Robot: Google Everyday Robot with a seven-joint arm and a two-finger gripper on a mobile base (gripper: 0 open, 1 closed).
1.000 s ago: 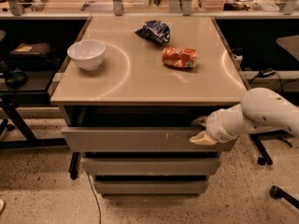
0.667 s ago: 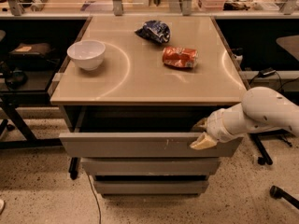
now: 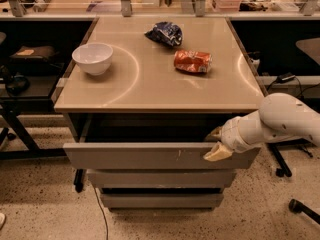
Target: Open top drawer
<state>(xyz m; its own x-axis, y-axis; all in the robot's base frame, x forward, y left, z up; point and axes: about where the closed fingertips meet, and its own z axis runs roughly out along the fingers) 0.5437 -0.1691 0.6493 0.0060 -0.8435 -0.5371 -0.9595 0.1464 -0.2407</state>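
The top drawer (image 3: 150, 156) is the widest grey front under the tan tabletop, with small white scuff marks right of its middle. It stands pulled out toward me, with a dark gap behind its top edge. My gripper (image 3: 216, 144) is at the drawer's right end, on the white arm that comes in from the right. One cream finger (image 3: 218, 153) lies over the front panel and the other (image 3: 215, 132) sits behind the top edge, so the fingers straddle the panel.
On the tan tabletop (image 3: 125, 91) are a white bowl (image 3: 93, 58) at the left, a dark blue chip bag (image 3: 165, 33) at the back and a red soda can (image 3: 192, 61). Two narrower grey drawer fronts (image 3: 160, 178) sit below. Chair bases (image 3: 300, 206) stand on the floor at right.
The top drawer has slid further out toward me, widening the dark gap behind it. My gripper has stayed at its right end.
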